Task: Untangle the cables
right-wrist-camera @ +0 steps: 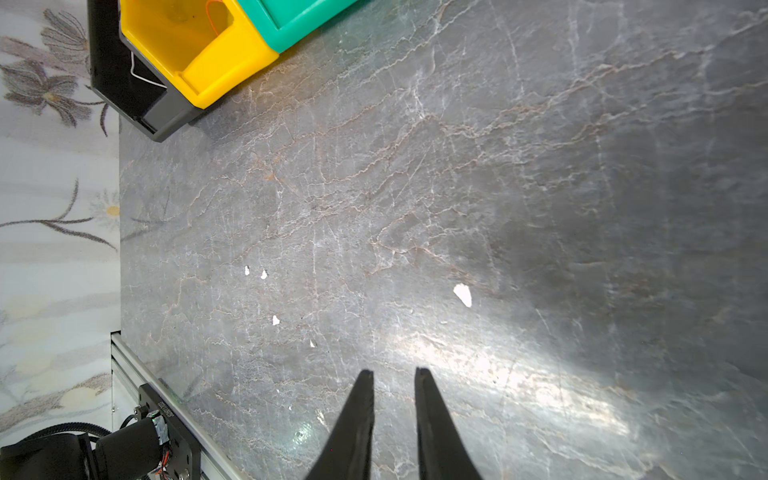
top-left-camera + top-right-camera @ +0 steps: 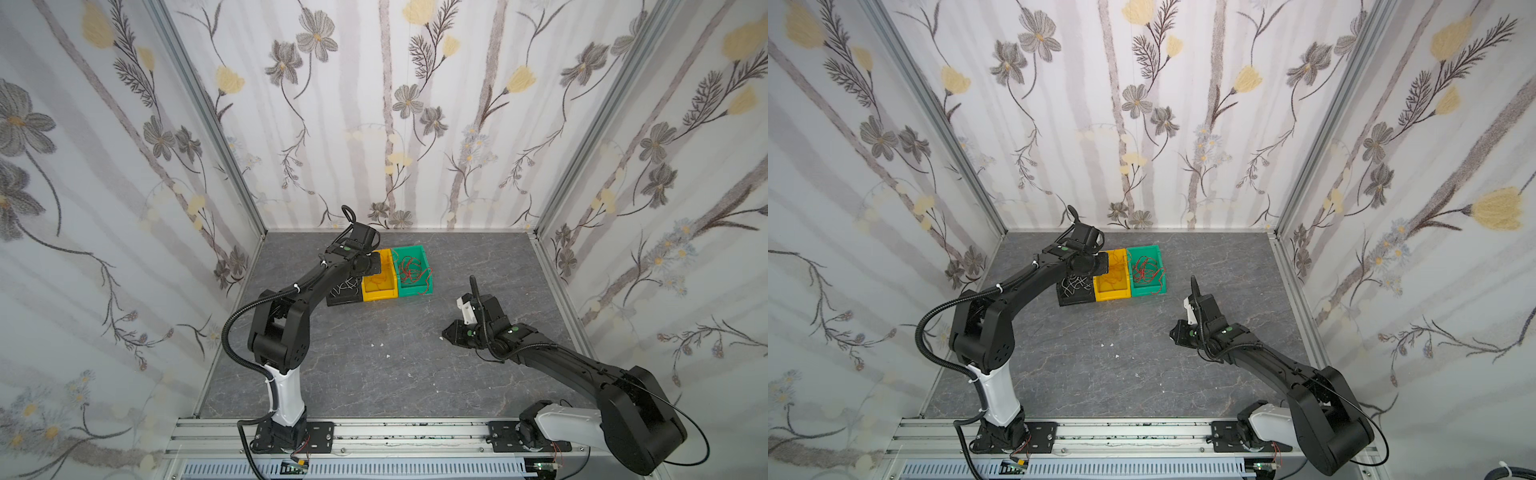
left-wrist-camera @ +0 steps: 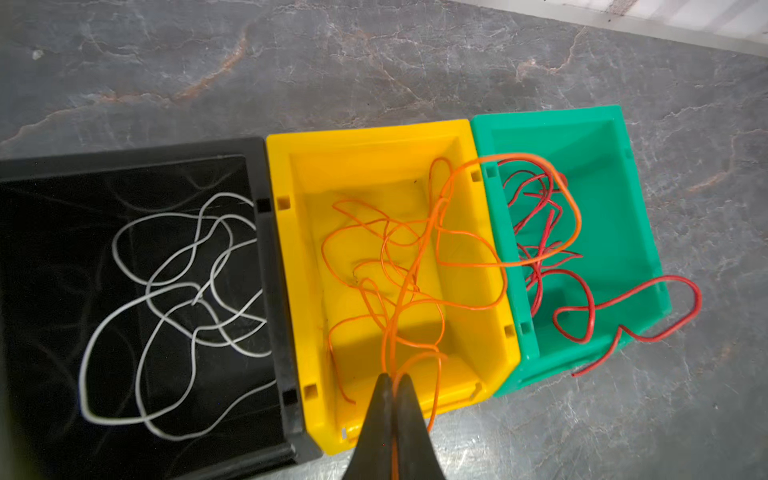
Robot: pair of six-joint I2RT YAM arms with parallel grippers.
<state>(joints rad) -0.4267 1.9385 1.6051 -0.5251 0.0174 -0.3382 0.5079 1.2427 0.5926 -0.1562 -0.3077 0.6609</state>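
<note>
Three bins stand side by side at the back of the table. White cables (image 3: 166, 215) lie in the black bin (image 3: 266, 174). Orange cables (image 3: 473, 264) fill the yellow bin (image 3: 365, 135), and one orange loop arches over into the green bin (image 3: 615, 112). Red cables (image 3: 699, 299) lie in the green bin, with one strand trailing over its rim onto the table. My left gripper (image 3: 392, 376) hangs over the yellow bin's near end, shut on an orange strand. My right gripper (image 1: 392, 370) is open by a narrow gap, empty, low over bare table well to the right of the bins (image 2: 446, 334).
Small white specks (image 1: 462, 295) dot the grey marble table between the arms. Flowered walls close in the left, back and right sides. An aluminium rail (image 2: 374, 432) with both arm bases runs along the front edge. The left arm (image 2: 316, 282) partly covers the black bin (image 2: 343, 300).
</note>
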